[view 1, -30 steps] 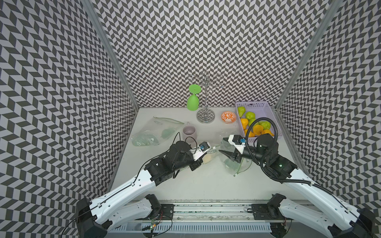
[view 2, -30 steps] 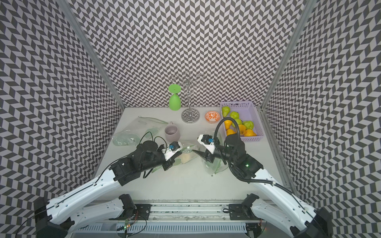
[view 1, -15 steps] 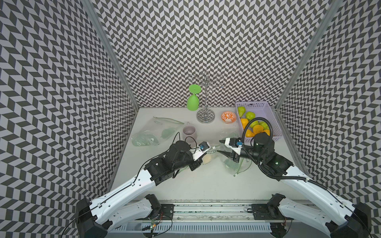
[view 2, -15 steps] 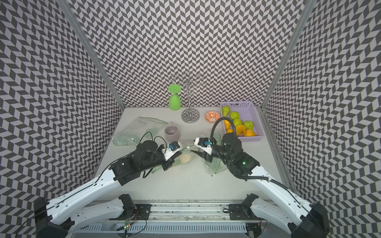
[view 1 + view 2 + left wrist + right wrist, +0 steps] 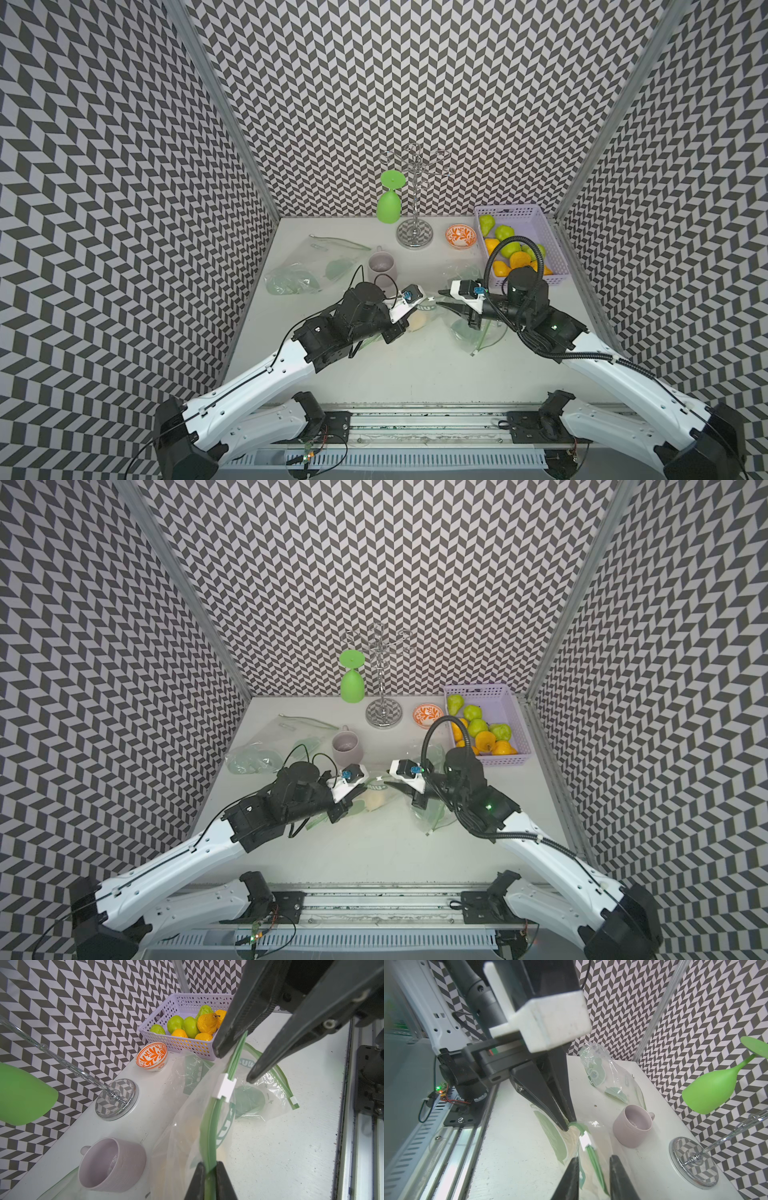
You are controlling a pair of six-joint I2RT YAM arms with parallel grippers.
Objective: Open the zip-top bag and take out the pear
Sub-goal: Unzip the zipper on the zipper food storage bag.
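Currently the zip-top bag [image 5: 182, 1126] has its top edge lifted above the white table [image 5: 415, 374] between the two arms. Its green zip strip [image 5: 207, 1136] runs as a line from one gripper to the other. The left gripper [image 5: 209, 1165] is clamped tight on one end of that strip, evidently to anchor the bag so it cannot follow a pull.

The right gripper [image 5: 233, 1068] faces it with its jaws standing apart, one on each side of the strip, just beyond the white slider [image 5: 225, 1088]. No pinch shows yet. That placement suggests the step in hand is taking hold near the slider to drag it along the track.

The pear [image 5: 417, 320], a pale yellow shape, lies inside the bag, low in the film just beside the left gripper. How much of the mouth is already unzipped cannot be told.

A mauve mug [image 5: 112, 1164], an orange-patterned bowl [image 5: 151, 1056] and a lilac basket [image 5: 180, 1043] of green and yellow fruit stand towards the back, well apart from the strip.
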